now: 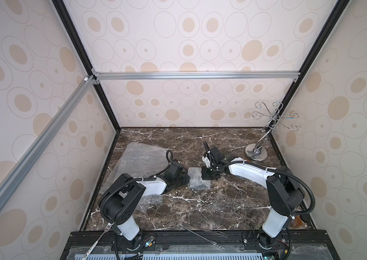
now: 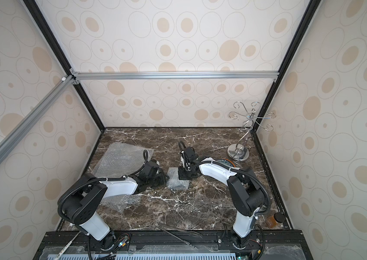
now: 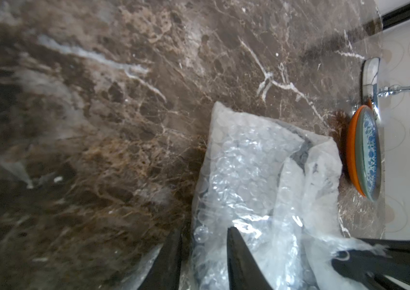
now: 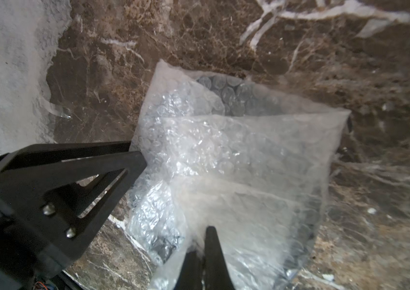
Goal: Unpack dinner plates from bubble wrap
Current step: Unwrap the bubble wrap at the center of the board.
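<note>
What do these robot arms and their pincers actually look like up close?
Both the left arm and right arm pair glossy white shells with chunky black joints. A ribbed black cable hose runs along each, fastened by white ties. The left gripper and right gripper have matte black tapering fingers.

table top [image 1: 211, 209]: brown marble-look slab, white veins, polished, faint sheen.
bubble wrap [image 4: 224, 150]: clear plastic film, fine bubbled texture, crinkled, glossy highlights; flat sheet [image 1: 142, 157] looks hazy and translucent.
orange plate [image 3: 350, 150]: smooth, glossy.
pale plate [image 3: 368, 155]: glazed, blue pattern.
wire stand [image 1: 256, 153]: chromed metal, mirror-bright.
right gripper [image 4: 201, 242]: fingers matt black plastic.
walls [image 1: 200, 45]: matt printed covering.
frame rail [image 1: 196, 75]: brushed silver metal.
</note>
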`<control>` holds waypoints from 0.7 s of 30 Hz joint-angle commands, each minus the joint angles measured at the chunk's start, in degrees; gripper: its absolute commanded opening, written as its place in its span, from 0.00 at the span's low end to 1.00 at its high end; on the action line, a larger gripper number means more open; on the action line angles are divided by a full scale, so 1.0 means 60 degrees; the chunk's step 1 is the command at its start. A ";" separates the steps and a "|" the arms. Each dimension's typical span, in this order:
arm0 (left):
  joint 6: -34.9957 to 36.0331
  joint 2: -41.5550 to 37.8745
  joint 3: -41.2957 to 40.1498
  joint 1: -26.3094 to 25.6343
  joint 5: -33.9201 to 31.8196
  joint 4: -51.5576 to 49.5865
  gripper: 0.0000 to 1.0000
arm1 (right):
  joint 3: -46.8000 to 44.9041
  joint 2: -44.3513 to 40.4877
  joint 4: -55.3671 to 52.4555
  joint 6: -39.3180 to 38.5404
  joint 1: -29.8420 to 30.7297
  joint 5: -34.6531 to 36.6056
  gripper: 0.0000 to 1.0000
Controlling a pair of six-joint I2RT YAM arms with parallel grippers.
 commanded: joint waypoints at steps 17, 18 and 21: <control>-0.0569 -0.1291 -0.1157 0.0036 0.0134 0.0175 0.44 | -0.0221 0.0136 0.0210 0.0328 0.0063 0.0001 0.00; -0.0597 -0.1233 -0.1209 0.0024 0.0181 0.0262 0.44 | -0.0195 0.0139 0.0193 0.0314 0.0065 -0.0017 0.00; -0.0679 -0.1023 -0.1298 0.0031 0.0359 0.0511 0.43 | -0.0188 0.0142 0.0183 0.0314 0.0078 -0.0021 0.00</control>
